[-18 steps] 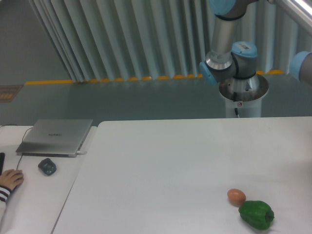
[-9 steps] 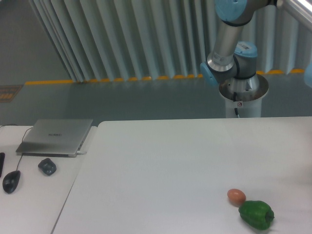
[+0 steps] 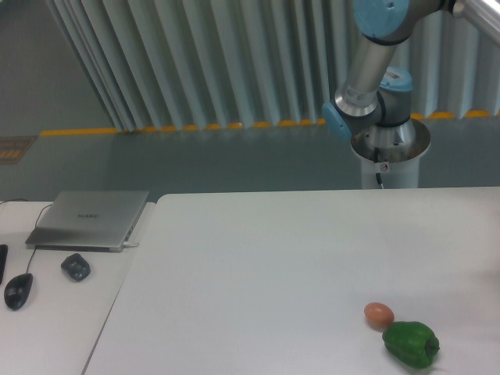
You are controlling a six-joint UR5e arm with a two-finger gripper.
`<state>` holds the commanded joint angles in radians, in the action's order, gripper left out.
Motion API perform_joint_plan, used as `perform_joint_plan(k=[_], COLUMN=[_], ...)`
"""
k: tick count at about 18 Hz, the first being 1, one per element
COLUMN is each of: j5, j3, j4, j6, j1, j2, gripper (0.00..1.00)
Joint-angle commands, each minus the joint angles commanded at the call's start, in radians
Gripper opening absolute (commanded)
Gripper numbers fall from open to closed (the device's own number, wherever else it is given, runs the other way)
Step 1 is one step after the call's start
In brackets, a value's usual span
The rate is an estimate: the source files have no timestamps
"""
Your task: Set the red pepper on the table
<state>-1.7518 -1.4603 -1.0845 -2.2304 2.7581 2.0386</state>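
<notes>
The red pepper is out of view. The large white table (image 3: 273,258) fills the lower middle and right of the frame. Only the arm's base and lower links (image 3: 375,94) show, behind the table's far edge at the upper right, and the arm runs out of frame at the top right. My gripper is not in view.
A green pepper (image 3: 410,344) lies near the table's front right, with a small orange-brown egg (image 3: 379,315) touching its upper left. On the narrower desk at the left sit a closed grey laptop (image 3: 90,219), a dark small object (image 3: 76,267) and a mouse (image 3: 17,291).
The arm's upper link has swung to the right. A hand that rested on the mouse at the left edge has gone, leaving the mouse uncovered.
</notes>
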Motion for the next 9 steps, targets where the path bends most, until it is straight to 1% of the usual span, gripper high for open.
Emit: perform_joint_plan(k=[9], j5=[0.023], j3=[-0.003], j4=[0.002], j6=[-0.006], j1=[0.020], j2=[0.014], gripper=[1.00])
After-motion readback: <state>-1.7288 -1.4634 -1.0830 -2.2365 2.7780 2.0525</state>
